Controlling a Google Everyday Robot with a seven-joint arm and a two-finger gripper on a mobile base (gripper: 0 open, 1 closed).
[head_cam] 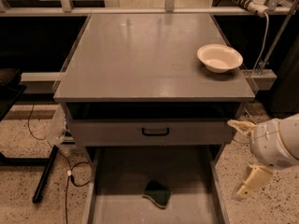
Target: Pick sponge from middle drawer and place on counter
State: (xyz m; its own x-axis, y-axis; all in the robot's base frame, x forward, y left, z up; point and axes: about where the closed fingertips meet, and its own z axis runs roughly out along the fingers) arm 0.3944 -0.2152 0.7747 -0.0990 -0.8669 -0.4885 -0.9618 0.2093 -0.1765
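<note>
The sponge [157, 193], dark green on top with a tan edge, lies on the floor of the pulled-out middle drawer [117, 181], near its front centre. The counter [140, 55] is the wide grey top of the cabinet above it. My gripper [242, 157] is at the right edge of the view, outside the drawer's right wall and level with it. Its two cream fingers are spread wide apart, one [240, 126] up by the drawer front and one [250, 181] lower down, with nothing between them. It is well to the right of the sponge and apart from it.
A cream round bowl [219, 58] sits on the counter's right side. A closed grey drawer front with a small black handle [155, 132] is above the open drawer. Cables and a black pole [44, 174] lie on the speckled floor at left. A white cable and rail stand at right.
</note>
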